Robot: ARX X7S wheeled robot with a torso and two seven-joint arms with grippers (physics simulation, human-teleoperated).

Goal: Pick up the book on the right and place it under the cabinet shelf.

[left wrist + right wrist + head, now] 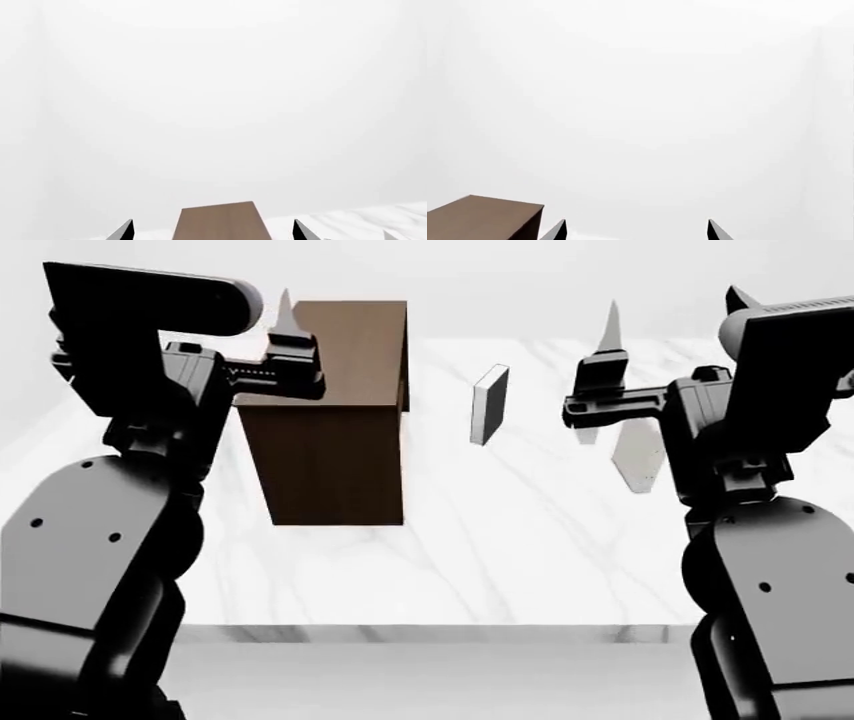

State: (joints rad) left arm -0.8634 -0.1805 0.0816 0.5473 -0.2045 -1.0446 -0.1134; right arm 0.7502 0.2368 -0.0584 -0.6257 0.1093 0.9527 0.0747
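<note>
Both arms are raised in front of the robot, well above the white marble table, and neither has anything in its grasp. The left gripper shows two dark fingertips set wide apart in its wrist view, with only the brown top of the cabinet and blank wall between them. The right gripper is the same — fingertips spread wide, nothing but pale wall in the gap.

From the head view, the cabinet stands on the left part of the table, a tall dark brown wood-grain box, partly hidden behind the left arm's wrist. I see only its closed sides from here; which side is open I cannot tell. Right of it, near the middle of the table, a thin black book with white page edges stands upright on its edge, apart from the cabinet.

Further right stands the book, a thin pale grey slab on edge and slightly tilted, just below the right arm's wrist in the view and partly covered by it. Another pale shape pokes out behind that wrist, too hidden to make out clearly. The book sits well apart from the cabinet — the black book is between them.
</note>
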